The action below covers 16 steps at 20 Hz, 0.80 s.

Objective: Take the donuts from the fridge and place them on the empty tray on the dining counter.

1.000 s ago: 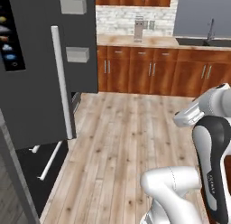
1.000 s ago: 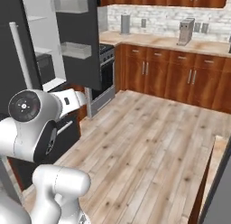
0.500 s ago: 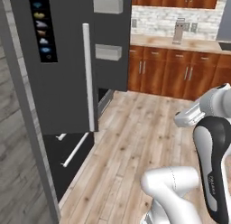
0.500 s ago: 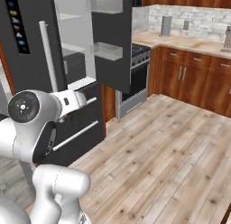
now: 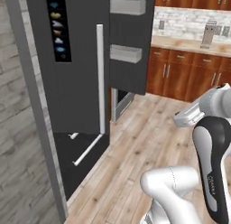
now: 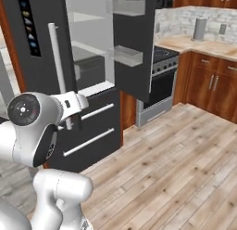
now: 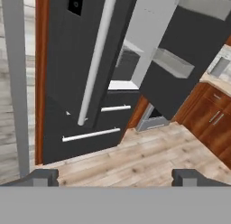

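- Base has driven toward the tall dark grey-black fridge [image 6: 41, 48] with long white cylindrical handles; it fills far more of both base views than a second ago, camera shift, not the things moving.
- One fridge door [image 6: 134, 43] stands swung open, white inside with glass shelves [image 6: 90, 50] at 12 o'clock in the right base view.
- Donuts: cannot tell where, none visible on the shelves from here.
- Two-finger gripper [image 7: 115, 177] released, jaws wide, holding nothing.
- Risk: open door edge and white handle [image 5: 100, 78] sit close to the approach path, so a wide arm swing could clip them.
- Risk: reaching in blind could knock the shelf.
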### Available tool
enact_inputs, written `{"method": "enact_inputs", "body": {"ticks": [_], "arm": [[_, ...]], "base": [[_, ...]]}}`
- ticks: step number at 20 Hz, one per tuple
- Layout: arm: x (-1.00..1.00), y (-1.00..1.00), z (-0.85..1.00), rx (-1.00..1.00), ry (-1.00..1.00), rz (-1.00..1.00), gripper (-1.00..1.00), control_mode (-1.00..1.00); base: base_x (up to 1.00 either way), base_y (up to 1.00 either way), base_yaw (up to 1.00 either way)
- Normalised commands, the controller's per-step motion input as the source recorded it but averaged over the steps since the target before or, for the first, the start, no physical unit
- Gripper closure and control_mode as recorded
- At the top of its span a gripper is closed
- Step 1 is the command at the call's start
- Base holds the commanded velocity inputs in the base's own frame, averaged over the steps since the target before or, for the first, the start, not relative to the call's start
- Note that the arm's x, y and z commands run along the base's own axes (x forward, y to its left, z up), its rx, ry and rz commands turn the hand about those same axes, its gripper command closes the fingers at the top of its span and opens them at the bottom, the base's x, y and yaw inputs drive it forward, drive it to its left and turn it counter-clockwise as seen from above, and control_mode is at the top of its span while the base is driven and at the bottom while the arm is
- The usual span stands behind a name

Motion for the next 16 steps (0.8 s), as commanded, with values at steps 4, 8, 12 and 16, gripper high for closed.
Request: {"method": "enact_inputs", "body": {"ticks": [4, 8, 12, 16], "arm": [[0.0, 0.0, 0.0, 0.0, 0.0, 0.0, -1.0, 1.0], [0.0, 0.0, 0.0, 0.0, 0.0, 0.0, -1.0, 1.0], [0.0, 0.0, 0.0, 0.0, 0.0, 0.0, -1.0, 1.0], [0.0, 0.0, 0.0, 0.0, 0.0, 0.0, -1.0, 1.0]], "base": [[0.51, -0.59, 0.13], [0.46, -0.64, 0.13], [0.48, -0.26, 0.21], [0.66, -0.02, 0.31]]}}
